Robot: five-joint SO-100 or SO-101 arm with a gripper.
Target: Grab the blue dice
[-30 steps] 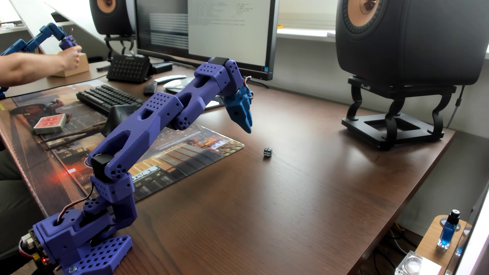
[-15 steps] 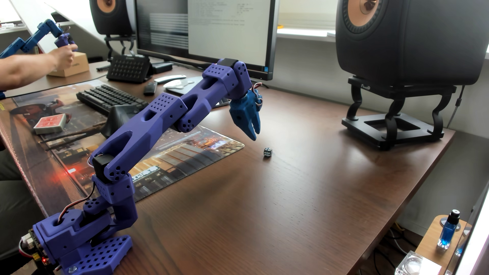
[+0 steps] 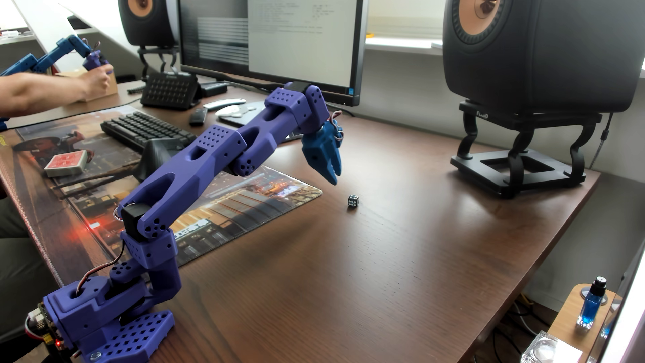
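Dark brown wood-grain desk (image 3: 401,279), seen from an other view at one corner. Purple 3D-printed robot arm (image 3: 195,164) bolted at the near left edge, stretched out low over the desk toward the middle. Its blue two-finger gripper (image 3: 334,177) points down and slightly right, held in the air above the desk; jaws slightly apart, a narrow gap between the tips, nothing between them.

Tiny near-black blue dice (image 3: 353,201) with white pips sits alone on bare wood, below and a little right of the gripper tips, not touched. Just left of it, the rounded corner of a printed desk mat (image 3: 265,199).

Far left: a person's hand (image 3: 99,78) grips the handle of a second, blue arm. Black speaker on a stand (image 3: 523,153) at right; small blue glass bottle (image 3: 591,303) on a side shelf, lower right
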